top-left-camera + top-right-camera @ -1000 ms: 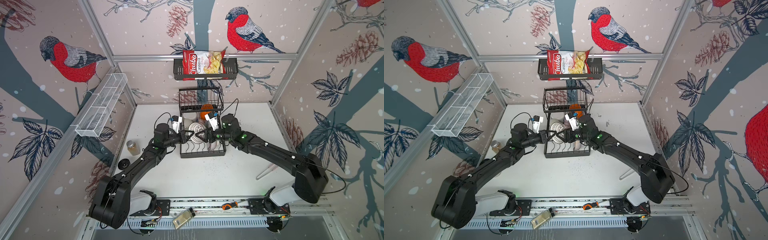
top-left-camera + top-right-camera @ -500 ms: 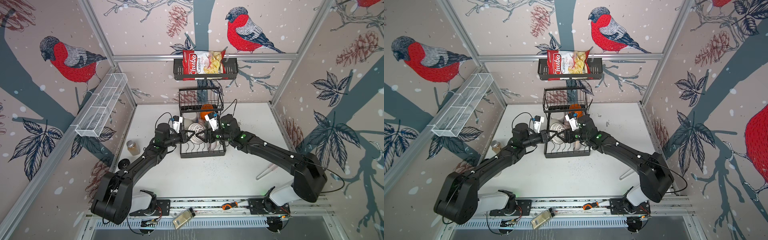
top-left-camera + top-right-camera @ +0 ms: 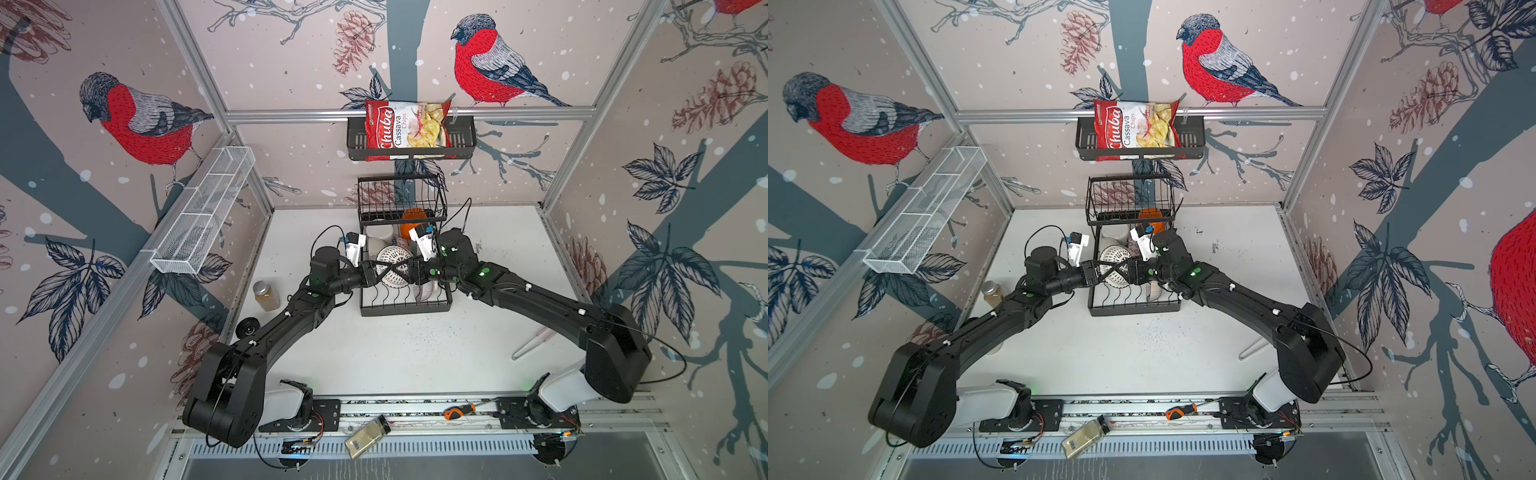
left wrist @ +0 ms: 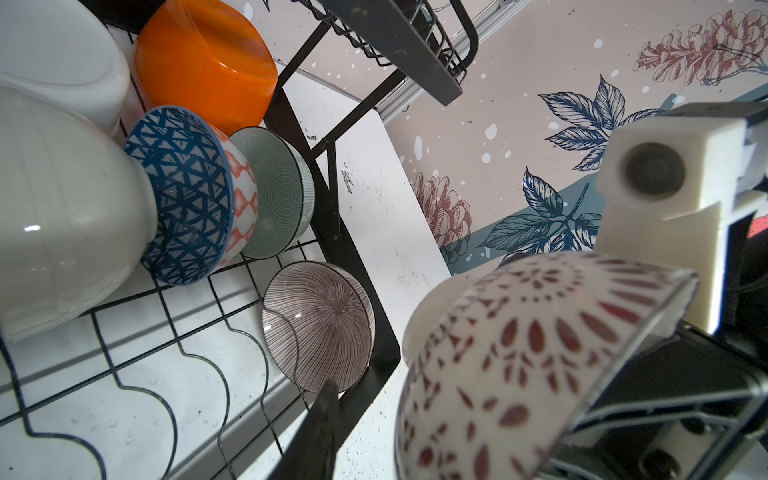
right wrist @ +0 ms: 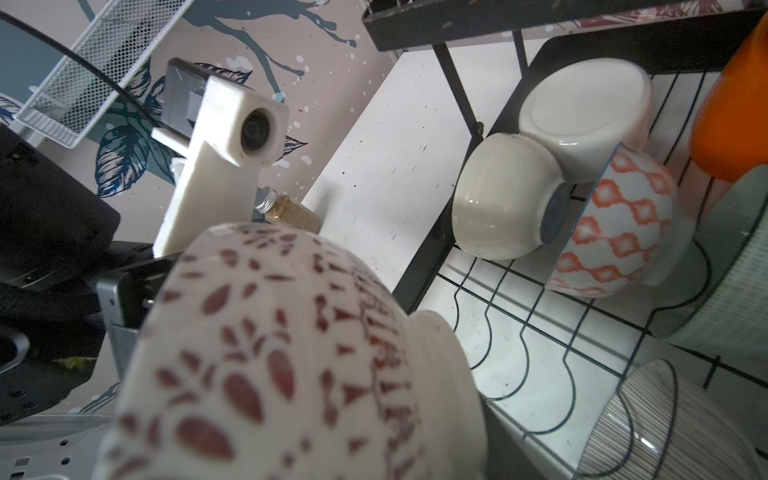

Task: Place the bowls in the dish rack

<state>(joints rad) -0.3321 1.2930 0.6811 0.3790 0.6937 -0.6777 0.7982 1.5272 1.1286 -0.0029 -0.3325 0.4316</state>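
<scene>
red-patterned bowl [image 4: 519, 374] | over dish rack [image 3: 405, 309] | gripped by right tool [image 3: 399, 271]

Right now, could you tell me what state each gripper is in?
Left gripper: open, not gripping the red-patterned bowl.
Right gripper: closed on that bowl's rim.

Robot lab test cell: aluminium frame [image 3: 291, 114], bird-print wall panels [image 3: 141, 120], mounting rail [image 3: 415, 405], loose screwdriver [image 3: 455, 412].

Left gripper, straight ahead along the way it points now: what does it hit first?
The red-patterned bowl, directly in front of the left gripper above the dish rack, so close they may already touch. The right gripper sits just beyond it.
</scene>
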